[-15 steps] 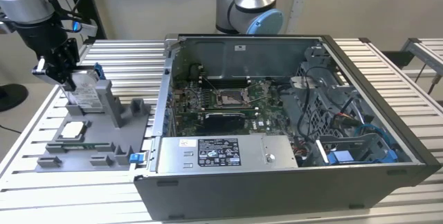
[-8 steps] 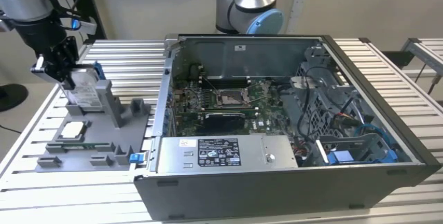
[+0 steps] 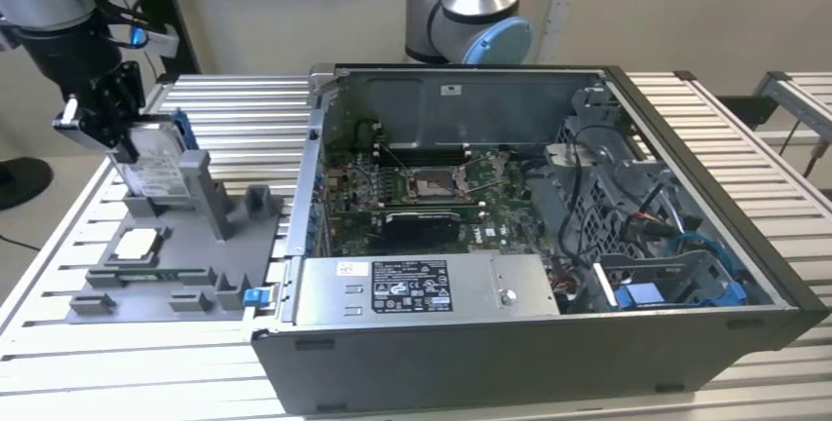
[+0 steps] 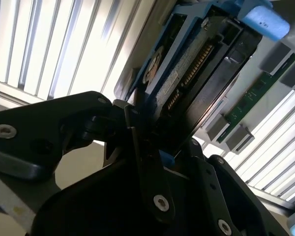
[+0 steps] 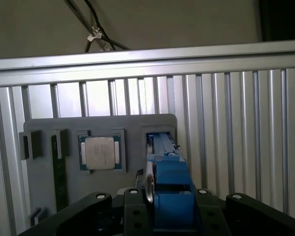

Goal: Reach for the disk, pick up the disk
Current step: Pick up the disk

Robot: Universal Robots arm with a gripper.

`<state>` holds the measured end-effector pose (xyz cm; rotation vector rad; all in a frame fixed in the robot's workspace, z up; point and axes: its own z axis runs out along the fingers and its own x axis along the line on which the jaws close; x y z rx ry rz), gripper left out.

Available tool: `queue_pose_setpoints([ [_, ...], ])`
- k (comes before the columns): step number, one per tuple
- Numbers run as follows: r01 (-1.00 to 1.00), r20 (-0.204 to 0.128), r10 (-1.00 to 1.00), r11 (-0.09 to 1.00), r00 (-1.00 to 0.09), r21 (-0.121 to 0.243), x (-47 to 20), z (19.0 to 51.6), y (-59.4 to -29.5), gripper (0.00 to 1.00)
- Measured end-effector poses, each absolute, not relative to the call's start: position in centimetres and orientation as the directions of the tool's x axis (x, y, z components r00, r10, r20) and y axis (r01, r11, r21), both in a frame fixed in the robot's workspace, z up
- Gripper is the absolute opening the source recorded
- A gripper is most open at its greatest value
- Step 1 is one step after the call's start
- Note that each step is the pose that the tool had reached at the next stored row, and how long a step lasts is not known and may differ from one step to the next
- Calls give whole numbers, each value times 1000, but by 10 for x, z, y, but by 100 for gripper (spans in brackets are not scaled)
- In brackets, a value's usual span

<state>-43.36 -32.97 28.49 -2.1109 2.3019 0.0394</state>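
Where the arm reaches down at the upper left of the exterior view, its black gripper [image 3: 120, 124] is clamped on the disk [image 3: 156, 166]. One finger presses each broad face. The disk stands on edge, its long axis running nearly up and down, with the top leaning a little toward the exterior view's left. Its white labelled face turns toward the camera, and its lower end sits in the upright holder of the grey fixture [image 3: 195, 275].

In the first wrist view the disk [image 5: 168, 172] shows edge-on as a thin silver plate sheathed in smooth blue plastic, its length running away from the camera into a rectangular slot of the fixture [image 5: 137, 123]. The gripper [image 5: 169, 209] flanks it closely on both sides. In the second wrist view the disk [image 4: 196, 73] shows a dark underside, a row of gold connector contacts and a blue bracket rim, with matt black fingers [image 4: 142, 162] closed against it.

A square silver processor chip [image 3: 138, 243] lies flat in a pocket of the fixture, lower left of the disk in the exterior view. The fixture rests on a ribbed aluminium table [image 3: 247, 109], just beside an open grey computer case [image 3: 728, 197].
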Motion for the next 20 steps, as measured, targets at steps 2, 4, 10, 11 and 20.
queue_pose_setpoints([
  [2, -996, -30, -996, 86, -87, 6, -434, 287, -330, 0],
  [4, -996, -30, -996, 86, -86, 6, -434, 289, -330, 0],
  [10, -996, -30, -996, 86, -87, 6, -434, 295, -330, 0],
  [11, -996, -30, -996, 86, -86, 6, -434, 296, -330, 0],
  [20, -996, -30, -996, 86, -86, 6, -434, 303, -330, 0],
])
